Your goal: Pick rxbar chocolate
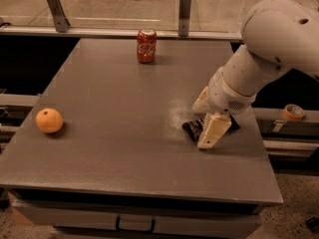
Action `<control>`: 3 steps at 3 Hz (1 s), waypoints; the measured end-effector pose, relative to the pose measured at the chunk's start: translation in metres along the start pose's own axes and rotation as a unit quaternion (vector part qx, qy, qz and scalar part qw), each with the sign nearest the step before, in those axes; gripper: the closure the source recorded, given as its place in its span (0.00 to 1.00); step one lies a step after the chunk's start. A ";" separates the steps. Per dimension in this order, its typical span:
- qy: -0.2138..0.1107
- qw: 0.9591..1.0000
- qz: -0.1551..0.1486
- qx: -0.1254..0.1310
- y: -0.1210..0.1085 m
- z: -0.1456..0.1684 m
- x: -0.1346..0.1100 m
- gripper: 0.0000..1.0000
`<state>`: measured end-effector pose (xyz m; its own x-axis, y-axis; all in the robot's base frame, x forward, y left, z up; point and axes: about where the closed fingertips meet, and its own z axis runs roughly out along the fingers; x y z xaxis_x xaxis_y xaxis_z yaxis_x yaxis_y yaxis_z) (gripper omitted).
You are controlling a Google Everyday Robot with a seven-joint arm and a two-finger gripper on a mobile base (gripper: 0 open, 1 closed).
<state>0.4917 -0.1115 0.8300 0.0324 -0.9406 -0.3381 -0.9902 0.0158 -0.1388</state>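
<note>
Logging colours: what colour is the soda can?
Red metal can, camera view; cream gripper at black wrapped bar.

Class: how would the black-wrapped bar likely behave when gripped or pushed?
The rxbar chocolate, lying flat beneath the end effector near the table edge, probably slides rather than rolls. Its smooth-looking wrapper may be slippery. Thin, so likely light.

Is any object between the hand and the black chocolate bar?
Nothing visible is. The robot's cream hand is directly over the flat black-wrapped snack bar, covering its middle. The red soda can and the round orange fruit are far off.
</note>
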 end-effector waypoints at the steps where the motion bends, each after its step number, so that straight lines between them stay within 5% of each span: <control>1: -0.003 1.000 0.004 -0.004 -0.003 0.007 -0.002 0.58; 3: -0.003 1.000 0.004 -0.004 -0.004 0.002 -0.003 1.00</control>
<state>0.4957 -0.1078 0.8298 0.0244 -0.9382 -0.3451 -0.9914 0.0217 -0.1291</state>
